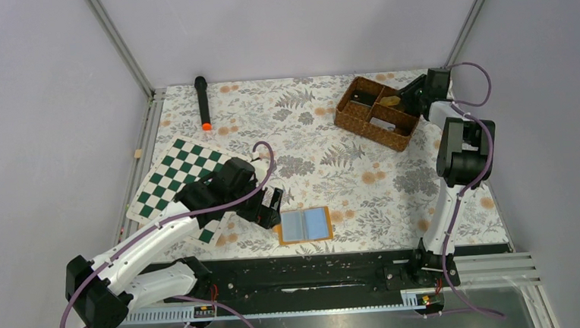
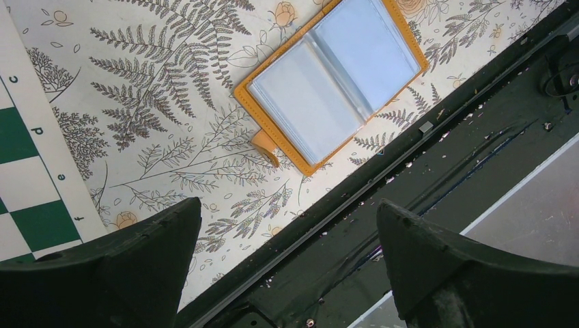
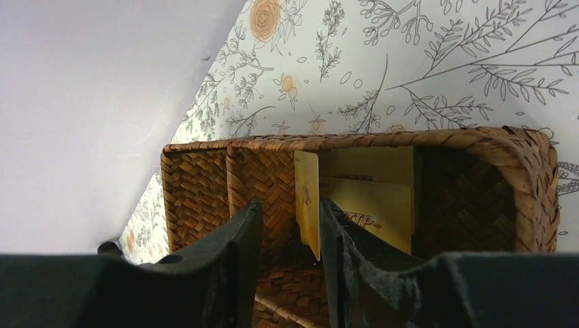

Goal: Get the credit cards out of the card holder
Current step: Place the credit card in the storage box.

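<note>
The card holder (image 1: 304,225) lies spread open and flat on the floral desk (image 1: 323,131) at about 6 o'clock, close to the near edge. Its orange-tan border frames two pale blue-grey inner halves, and I cannot tell whether a card sits inside them. The left jaws hang released and spread wide, just beside the holder at its 10 o'clock and apart from it. From the left wrist the holder shows beyond the two black fingers (image 2: 136,260), with nothing between them.

The right jaws are over at 1 o'clock, above the wicker basket (image 1: 367,133), well apart from the holder, and they stand partly open. From the right wrist, a beige card (image 3: 307,198) stands on edge in a basket compartment, seen in the gap between the pads; I cannot tell whether either pad touches it. A printed beige card (image 3: 372,212) leans at its 3 o'clock in the same compartment.

A green-and-white chessboard (image 1: 178,182) lies at 9 o'clock, and a black stick with an orange tip (image 1: 202,101) at 11 o'clock.
</note>
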Robot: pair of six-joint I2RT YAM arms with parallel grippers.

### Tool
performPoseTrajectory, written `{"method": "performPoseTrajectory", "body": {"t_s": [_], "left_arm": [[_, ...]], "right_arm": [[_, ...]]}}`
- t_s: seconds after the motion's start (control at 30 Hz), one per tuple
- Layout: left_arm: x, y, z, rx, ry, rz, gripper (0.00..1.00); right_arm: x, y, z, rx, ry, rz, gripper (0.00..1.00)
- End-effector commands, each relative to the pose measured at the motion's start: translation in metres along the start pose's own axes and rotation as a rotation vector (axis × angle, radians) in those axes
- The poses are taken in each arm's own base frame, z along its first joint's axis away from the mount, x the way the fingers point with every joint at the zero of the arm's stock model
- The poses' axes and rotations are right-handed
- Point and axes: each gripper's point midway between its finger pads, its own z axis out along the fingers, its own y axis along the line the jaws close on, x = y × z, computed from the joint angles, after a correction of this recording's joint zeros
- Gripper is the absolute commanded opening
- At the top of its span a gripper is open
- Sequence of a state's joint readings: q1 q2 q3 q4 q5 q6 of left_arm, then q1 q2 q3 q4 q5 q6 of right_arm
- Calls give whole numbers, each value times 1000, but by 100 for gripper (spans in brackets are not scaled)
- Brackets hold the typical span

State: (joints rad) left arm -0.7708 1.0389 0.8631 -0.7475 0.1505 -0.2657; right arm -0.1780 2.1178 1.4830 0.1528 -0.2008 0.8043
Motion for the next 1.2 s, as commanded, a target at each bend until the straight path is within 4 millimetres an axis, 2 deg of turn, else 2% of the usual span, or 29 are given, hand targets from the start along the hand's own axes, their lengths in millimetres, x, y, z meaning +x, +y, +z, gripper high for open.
{"method": "performPoseTrajectory", "body": {"t_s": [0.0, 0.33, 0.57, 0.7, 0.83, 0.97, 1.07, 1.17], "left_arm": [[-14, -5, -5, 24, -50, 13, 99], [-14, -4, -4, 19, -46, 12, 99], [-14, -5, -3, 19, -42, 12, 99], [-14, -3, -4, 13, -47, 11, 99], [-16, 1, -6, -16, -63, 0, 99], [-23, 8, -11, -44, -106, -81, 99], [-27, 8, -13, 4, -157, -175, 99], [-25, 11, -11, 52, -161, -250, 99]], "right_arm": [[-15, 11, -8, 12, -21, -57, 44], [-21, 6, -13, 69, -30, -96, 45], [-17, 0, -13, 102, 2, -114, 47], [-21, 0, -21, 117, -16, -120, 48], [-30, 16, -42, 97, -32, -148, 48], [-35, 41, -76, 63, -44, -181, 48], [-26, 53, -106, 21, -32, -184, 48], [-4, 57, -137, -34, -5, -168, 48]]}}
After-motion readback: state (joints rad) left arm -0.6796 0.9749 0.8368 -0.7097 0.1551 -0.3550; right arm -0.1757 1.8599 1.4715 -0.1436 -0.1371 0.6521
